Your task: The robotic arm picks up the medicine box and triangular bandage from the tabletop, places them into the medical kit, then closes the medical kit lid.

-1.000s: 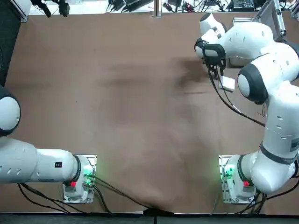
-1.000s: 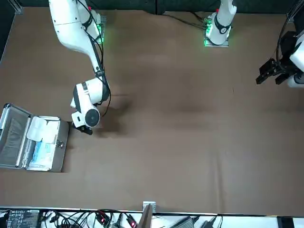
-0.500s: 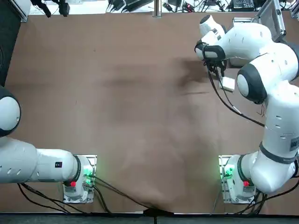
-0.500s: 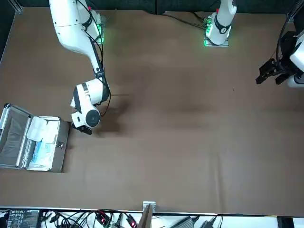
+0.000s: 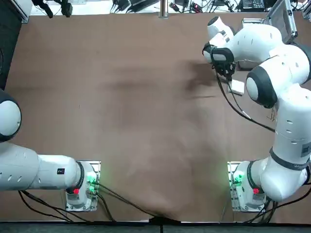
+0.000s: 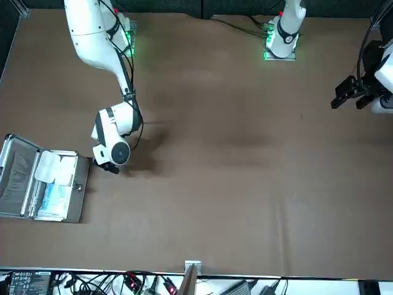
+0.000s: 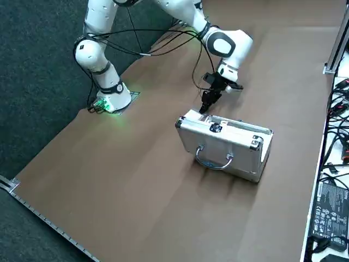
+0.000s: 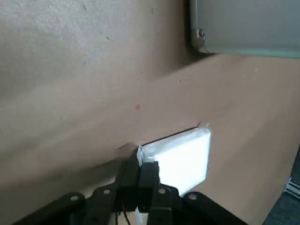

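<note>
The white robotic arm [image 5: 262, 58] reaches over the brown tabletop [image 5: 146, 107], its right end effector [image 7: 204, 106] low beside the case. It is shut, but I cannot tell whether it has hold of anything thin.

The silver case [image 6: 78, 190] stands open at 8 o'clock from the end effector in the front view, its long axis running roughly 12 to 6. Its lid [image 6: 15, 178] stands open on the 9 o'clock side; the handle [image 7: 214, 165] faces the right side camera.

Inside, the lobed white packet [image 6: 55, 167] lies towards 12 o'clock.

The small white box [image 5: 236, 87] is at 5 o'clock from the end effector in the top view, squarish and slightly turned. The case is near its 1 o'clock side; bare tabletop spreads from 8 to 10.
</note>
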